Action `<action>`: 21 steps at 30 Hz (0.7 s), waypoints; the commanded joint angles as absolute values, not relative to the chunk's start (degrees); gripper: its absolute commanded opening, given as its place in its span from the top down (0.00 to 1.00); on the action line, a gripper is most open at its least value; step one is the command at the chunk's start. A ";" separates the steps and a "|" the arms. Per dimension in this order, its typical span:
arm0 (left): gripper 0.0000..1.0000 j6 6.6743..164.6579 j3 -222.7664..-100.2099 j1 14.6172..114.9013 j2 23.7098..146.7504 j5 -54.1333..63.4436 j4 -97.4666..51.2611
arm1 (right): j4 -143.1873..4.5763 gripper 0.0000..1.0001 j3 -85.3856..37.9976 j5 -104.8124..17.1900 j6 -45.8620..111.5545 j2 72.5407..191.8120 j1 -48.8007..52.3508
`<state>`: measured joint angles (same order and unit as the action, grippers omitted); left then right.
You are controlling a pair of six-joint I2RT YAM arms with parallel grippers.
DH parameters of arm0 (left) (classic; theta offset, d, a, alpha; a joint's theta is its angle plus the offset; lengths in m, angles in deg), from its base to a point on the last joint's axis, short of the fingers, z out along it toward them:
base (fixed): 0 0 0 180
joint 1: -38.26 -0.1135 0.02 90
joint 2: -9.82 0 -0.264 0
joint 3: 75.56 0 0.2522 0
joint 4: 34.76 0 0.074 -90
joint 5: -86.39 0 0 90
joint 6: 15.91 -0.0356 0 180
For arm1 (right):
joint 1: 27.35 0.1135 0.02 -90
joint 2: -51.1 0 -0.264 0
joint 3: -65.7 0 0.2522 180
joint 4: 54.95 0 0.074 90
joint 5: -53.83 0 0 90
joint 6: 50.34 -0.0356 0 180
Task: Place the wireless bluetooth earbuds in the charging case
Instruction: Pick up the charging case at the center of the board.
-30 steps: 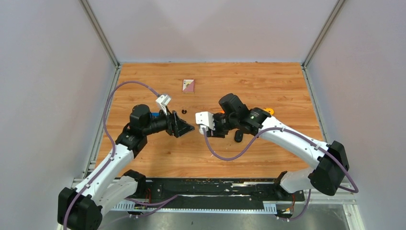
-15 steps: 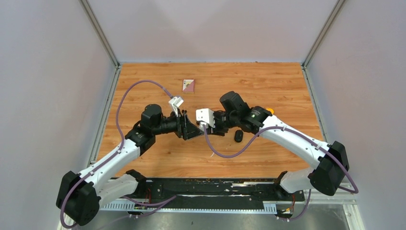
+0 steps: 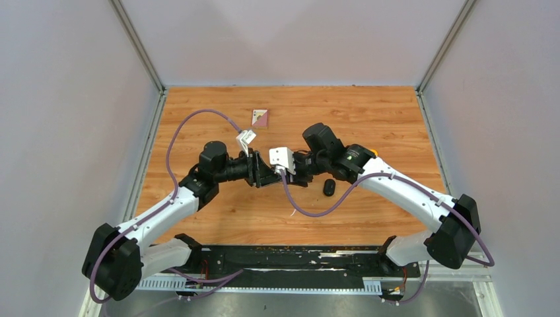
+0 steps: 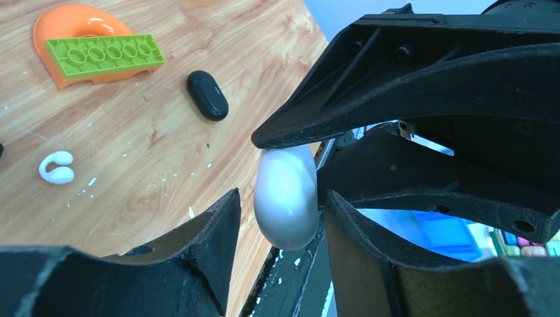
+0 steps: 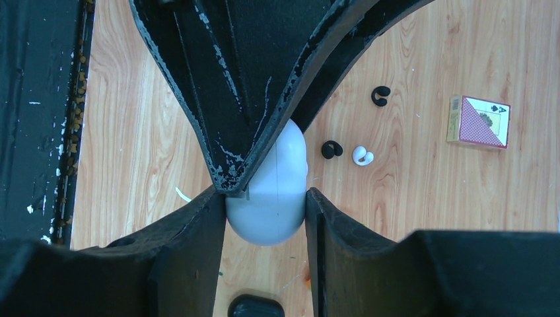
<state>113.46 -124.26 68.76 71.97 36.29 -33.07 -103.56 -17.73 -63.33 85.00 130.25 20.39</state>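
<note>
My right gripper (image 5: 264, 191) is shut on a white pill-shaped charging case (image 5: 271, 191) and holds it above the table. My left gripper (image 4: 280, 198) faces it with its fingers open on either side of the case's free end (image 4: 285, 198); a gap shows on one side. The two grippers meet at mid-table (image 3: 273, 176). A closed black case (image 3: 329, 187) lies on the wood and shows in the left wrist view (image 4: 207, 95). Two black earbuds (image 5: 380, 96) (image 5: 331, 149) and a white earbud (image 5: 362, 155) lie loose. Another white earbud (image 4: 56, 166) lies apart.
An orange-and-green toy (image 4: 86, 46) lies beyond the black case, behind the right arm (image 3: 372, 153). A playing-card box (image 3: 260, 117) lies at the back and shows in the right wrist view (image 5: 479, 121). Grey walls bound the table on three sides.
My left arm has swung right and forward until its open fingers straddle the white case in my right gripper. The right gripper has stayed in place, still holding the case.
</note>
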 commanded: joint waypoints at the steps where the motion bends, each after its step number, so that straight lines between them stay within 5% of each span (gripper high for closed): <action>1: 0.44 114.51 -124.66 69.28 71.95 37.66 -36.64 | -101.26 0.65 -18.82 -64.56 83.96 130.20 20.28; 9: 0.64 114.78 -124.59 69.46 72.89 39.66 -37.78 | -100.97 0.63 -18.45 -64.31 84.06 129.85 20.27; 13: 0.82 110.57 -124.64 69.90 71.78 39.98 -35.33 | -102.78 0.45 -18.97 -67.30 83.18 129.75 19.89; 17: 0.89 101.97 -124.07 71.57 67.61 37.76 -30.73 | -110.69 0.32 -22.07 -76.23 82.43 129.60 17.65; 21: 0.88 95.24 -121.82 73.09 60.84 35.59 -32.27 | -123.11 0.32 -28.71 -85.59 82.16 131.58 13.49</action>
